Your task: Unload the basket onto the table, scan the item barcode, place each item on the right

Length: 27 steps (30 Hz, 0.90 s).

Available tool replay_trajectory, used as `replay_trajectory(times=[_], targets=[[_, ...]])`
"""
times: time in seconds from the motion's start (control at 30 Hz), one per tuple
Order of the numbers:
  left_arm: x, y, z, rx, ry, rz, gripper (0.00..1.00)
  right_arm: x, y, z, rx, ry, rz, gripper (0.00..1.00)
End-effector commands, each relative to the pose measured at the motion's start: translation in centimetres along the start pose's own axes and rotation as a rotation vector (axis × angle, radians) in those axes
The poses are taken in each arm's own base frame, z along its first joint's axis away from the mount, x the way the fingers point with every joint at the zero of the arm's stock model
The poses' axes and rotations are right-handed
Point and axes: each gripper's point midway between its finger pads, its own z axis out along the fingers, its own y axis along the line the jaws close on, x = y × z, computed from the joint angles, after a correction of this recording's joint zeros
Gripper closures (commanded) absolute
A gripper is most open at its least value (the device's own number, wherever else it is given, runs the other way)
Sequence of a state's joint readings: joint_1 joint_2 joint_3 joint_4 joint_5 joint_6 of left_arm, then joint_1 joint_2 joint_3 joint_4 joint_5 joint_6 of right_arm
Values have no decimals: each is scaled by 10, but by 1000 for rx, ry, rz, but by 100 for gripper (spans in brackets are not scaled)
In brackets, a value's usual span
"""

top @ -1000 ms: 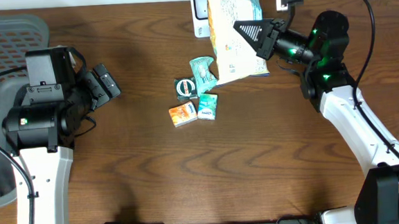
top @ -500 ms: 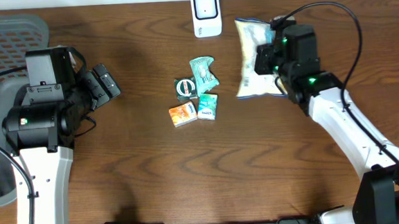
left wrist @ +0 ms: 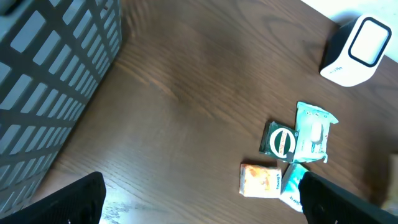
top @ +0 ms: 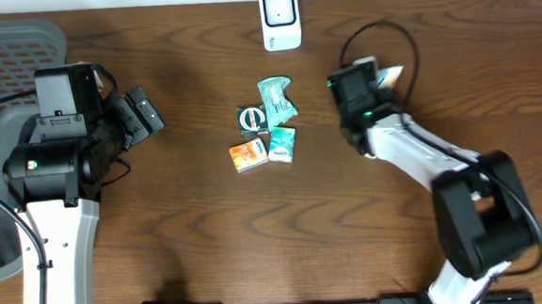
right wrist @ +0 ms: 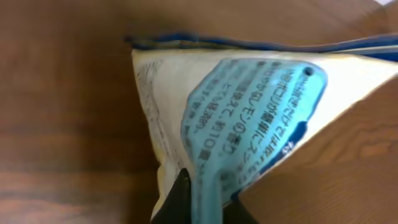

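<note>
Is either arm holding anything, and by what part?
The right gripper pinches the bag of cleaning wipes by one edge; the left gripper is open and empty.

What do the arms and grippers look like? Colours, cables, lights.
Both arms: white links, bulky black joint housings. Left arm: small green light, black cabling alongside. Left gripper: black, blocky. Right arm: black cable looping over the wrist, green lights. Right gripper: dark fingers.

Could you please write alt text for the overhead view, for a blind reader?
The right arm bends low over the table's right middle, covering a bag of which only a corner shows. A white scanner stands at the far edge, small packets lie clustered in the centre, and the left gripper rests open near a grey basket.
</note>
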State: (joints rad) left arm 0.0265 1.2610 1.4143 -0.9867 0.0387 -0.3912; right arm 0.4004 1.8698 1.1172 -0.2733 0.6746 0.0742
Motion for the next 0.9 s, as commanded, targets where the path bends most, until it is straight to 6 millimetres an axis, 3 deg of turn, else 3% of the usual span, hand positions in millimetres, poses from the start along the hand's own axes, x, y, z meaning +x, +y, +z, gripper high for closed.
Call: replay_trajectory(times=[0.0,0.1,0.17,0.3,0.5,0.67,0.87], targets=[[-4,2,-2,-8,-13,8,2,-12,9,-16,40,-50,-47,87],[-4,2,-2,-8,-13,8,2,-18,30,-33,5,-93,-79,56],[-4,2,-2,-8,-13,8,2,-25,46,-46,-22,-125,-98,47],[-4,2,-2,-8,-13,8,2,-43,75,-76,-79,-198,-120,35],[-4,2,-2,-8,-13,8,2,-72,106,-114,-243,-235,-133,34],[-4,2,-2,-8,-13,8,2,-90,70,-110,-209,-172,-48,36],[-4,2,-2,-8,-13,8,2,-91,-4,-75,-150,-22,67,65]])
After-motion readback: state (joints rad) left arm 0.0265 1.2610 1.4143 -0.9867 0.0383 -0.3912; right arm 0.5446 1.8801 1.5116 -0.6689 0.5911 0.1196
